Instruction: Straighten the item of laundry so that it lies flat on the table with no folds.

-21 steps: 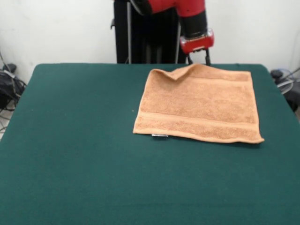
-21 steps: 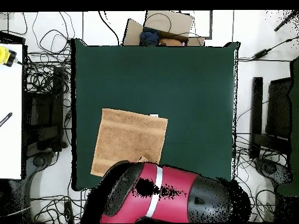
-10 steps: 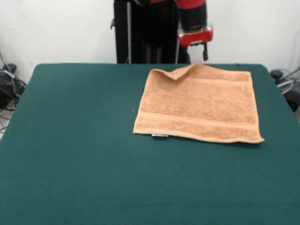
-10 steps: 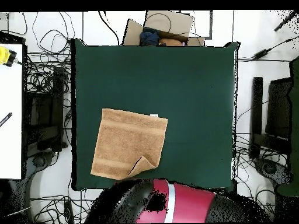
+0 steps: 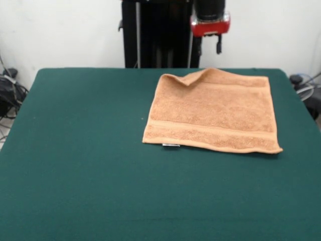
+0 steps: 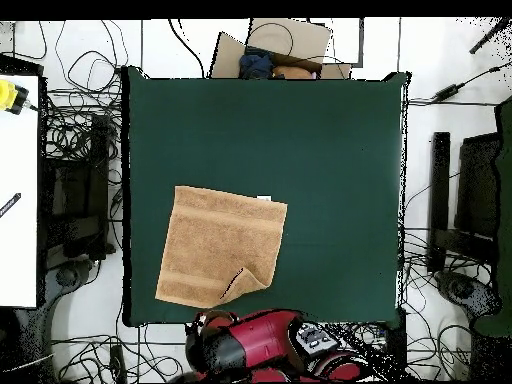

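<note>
Towel lies on counter w/ one far corner folded over, gripper raised clear above & behind that far edge, fold just below-left of it, jaws open, holding nothing.

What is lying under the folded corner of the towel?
The folded corner lies on the towel itself, at the edge nearest the robot. The part it covers cannot be seen. Beneath all is the green table.
</note>
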Available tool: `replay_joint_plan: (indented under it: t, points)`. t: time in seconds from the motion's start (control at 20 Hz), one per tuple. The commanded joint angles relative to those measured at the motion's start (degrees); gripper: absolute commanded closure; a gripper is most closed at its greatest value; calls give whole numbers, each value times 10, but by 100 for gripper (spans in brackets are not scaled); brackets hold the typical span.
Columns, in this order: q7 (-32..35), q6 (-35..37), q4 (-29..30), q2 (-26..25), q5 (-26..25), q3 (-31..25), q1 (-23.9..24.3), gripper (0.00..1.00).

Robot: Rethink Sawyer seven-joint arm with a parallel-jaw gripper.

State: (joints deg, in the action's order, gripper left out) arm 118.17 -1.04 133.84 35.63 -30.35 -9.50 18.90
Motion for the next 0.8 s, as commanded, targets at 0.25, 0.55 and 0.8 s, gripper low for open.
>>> replay_joint_plan:
  t: [0.25,0.55,0.8]
  points:
    - [59,17,-42,0,44,-77,-3,0]
    - [53,-34,-98,-71,21,-51,-19,0]
    - [45,-39,-115,-90,11,-51,-14,0]
